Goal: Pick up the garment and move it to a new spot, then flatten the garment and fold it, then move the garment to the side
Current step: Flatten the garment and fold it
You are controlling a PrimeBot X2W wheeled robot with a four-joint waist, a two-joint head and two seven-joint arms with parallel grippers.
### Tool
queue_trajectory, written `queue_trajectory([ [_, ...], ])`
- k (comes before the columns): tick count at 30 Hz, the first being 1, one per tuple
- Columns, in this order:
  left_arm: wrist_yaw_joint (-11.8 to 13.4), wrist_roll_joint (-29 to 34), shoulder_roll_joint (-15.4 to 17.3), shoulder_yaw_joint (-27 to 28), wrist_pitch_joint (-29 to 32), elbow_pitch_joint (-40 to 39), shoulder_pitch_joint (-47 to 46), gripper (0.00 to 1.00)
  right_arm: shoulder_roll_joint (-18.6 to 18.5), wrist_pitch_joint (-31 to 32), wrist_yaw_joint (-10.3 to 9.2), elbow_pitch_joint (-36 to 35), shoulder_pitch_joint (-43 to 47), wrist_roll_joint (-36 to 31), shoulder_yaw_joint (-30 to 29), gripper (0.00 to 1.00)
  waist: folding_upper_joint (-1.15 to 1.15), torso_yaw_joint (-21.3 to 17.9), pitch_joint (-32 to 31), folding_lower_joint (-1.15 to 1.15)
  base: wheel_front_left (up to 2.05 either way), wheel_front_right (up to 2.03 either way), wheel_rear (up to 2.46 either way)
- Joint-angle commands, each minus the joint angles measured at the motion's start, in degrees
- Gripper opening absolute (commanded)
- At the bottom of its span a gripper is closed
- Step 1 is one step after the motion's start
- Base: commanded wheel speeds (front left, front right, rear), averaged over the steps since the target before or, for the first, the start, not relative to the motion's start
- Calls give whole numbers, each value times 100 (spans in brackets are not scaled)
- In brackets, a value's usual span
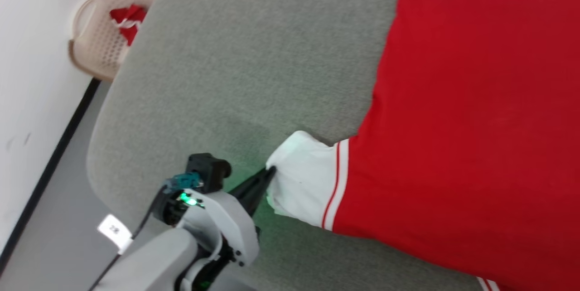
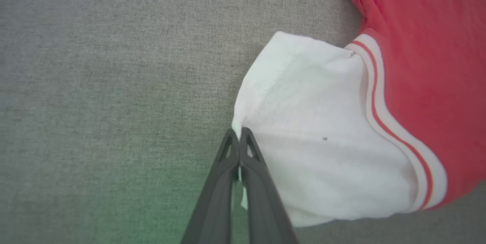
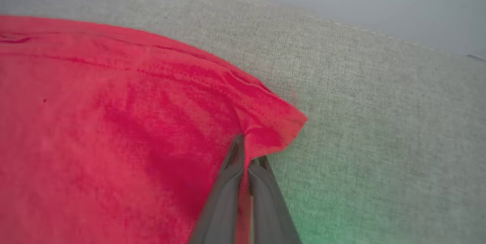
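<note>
The garment (image 1: 453, 123) lies spread flat on the grey cloth-covered table (image 1: 249, 55). It takes up the right side of the head view and runs out past that view's right and bottom edges. One sleeve (image 1: 308, 177) juts toward the near-left part of the table; its end is white, with a double white stripe where it meets the red. The left gripper (image 1: 270, 174) reaches in from the lower left, its two dark fingers pressed together on the outer edge of the white sleeve end. In the left wrist view a sliver of white cloth shows pinched between the tips, and the cloth puckers slightly there. The right gripper (image 3: 250, 149) has its fingers closed on a red corner of the garment near the hem. Red fabric shows in the narrow slit between them, and small creases run from the grip toward the corner. That corner rests on the table with bare grey cloth beyond it. A green glow tints the table near both grippers. Beyond the table's far-left edge sits a beige basket (image 1: 90, 50) holding a small red-and-white cloth (image 1: 129, 21).
</note>
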Motion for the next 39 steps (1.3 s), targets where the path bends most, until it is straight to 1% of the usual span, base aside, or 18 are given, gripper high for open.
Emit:
queue_trajectory([
  [1, 46, -23, 120, 54, -16, 11, 47, 0, 72, 100, -4, -140, 351, 218, 239, 0, 0, -350, -314, 0, 0, 0, 0],
  [3, 102, -50, 224, 97, -4, -17, 100, 0, 50, 119, -4, -430, 532, 520, 391, 0, 0, -510, -438, 0, 0, 0, 0],
  [7, 205, -90, 440, 163, 34, -108, 195, 0, -112, 180, -5, -1137, 1032, 1119, 700, 0, 0, -800, -679, 0, 0, 0, 0],
  [8, 205, -90, 440, 163, 34, -108, 195, 0, -112, 180, -5, -1137, 1032, 1119, 700, 0, 0, -800, -679, 0, 0, 0, 0],
  [10, 271, -111, 555, 189, 68, -152, 267, 0, -169, 239, -4, -1552, 1368, 1421, 864, 0, 0, -958, -793, 0, 0, 0, 0],
  [13, 359, -146, 697, 227, 104, -252, 351, 0, -331, 264, -5, -2147, 1893, 1789, 949, 0, 0, -1164, -933, 0, 0, 0, 0],
  [18, 509, -207, 911, 275, 150, -408, 516, 0, -439, 277, -4, -2976, 2872, 2236, 883, 0, 0, -1467, -1135, 0, 0, 0, 0],
  [20, 564, -215, 987, 293, 157, -479, 581, 0, -450, 259, -4, -3278, 3297, 2314, 828, 0, 0, -1570, -1203, 0, 0, 0, 0],
  [21, 618, -234, 1050, 301, 170, -542, 638, 0, -422, 241, -4, -3535, 3728, 2394, 723, 0, 0, -1661, -1260, 0, 0, 0, 0],
  [23, 669, -263, 1105, 320, 168, -616, 697, 0, -380, 219, -5, -3729, 4158, 2472, 588, 0, 0, -1745, -1307, 0, 0, 0, 0],
  [24, 669, -263, 1105, 320, 168, -616, 697, 0, -380, 219, -5, -3729, 4158, 2472, 588, 0, 0, -1745, -1307, 0, 0, 0, 0],
  [26, 714, -272, 1159, 339, 169, -690, 743, 0, -320, 212, -5, -3882, 4618, 2538, 483, 0, 0, -1815, -1344, 0, 0, 0, 0],
  [29, 787, -307, 1229, 361, 165, -800, 822, 0, -191, 152, -5, -4061, 5213, 2433, 265, 0, 0, -1916, -1369, 0, 0, 0, 0],
  [31, 807, -331, 1265, 377, 162, -870, 855, 0, -22, 121, -5, -4124, 5533, 2428, 117, 0, 0, -1968, -1371, 0, 0, 0, 0],
  [35, 851, -338, 1323, 391, 185, -958, 894, 0, 257, 110, -7, -4144, 5950, 2335, -143, 0, 0, -2043, -1345, 0, 0, 0, 0],
  [39, 861, -352, 1333, 398, 200, -997, 886, 0, 428, 96, -12, -4018, 6087, 2210, -295, 0, 0, -2092, -1310, 0, 0, 0, 0],
])
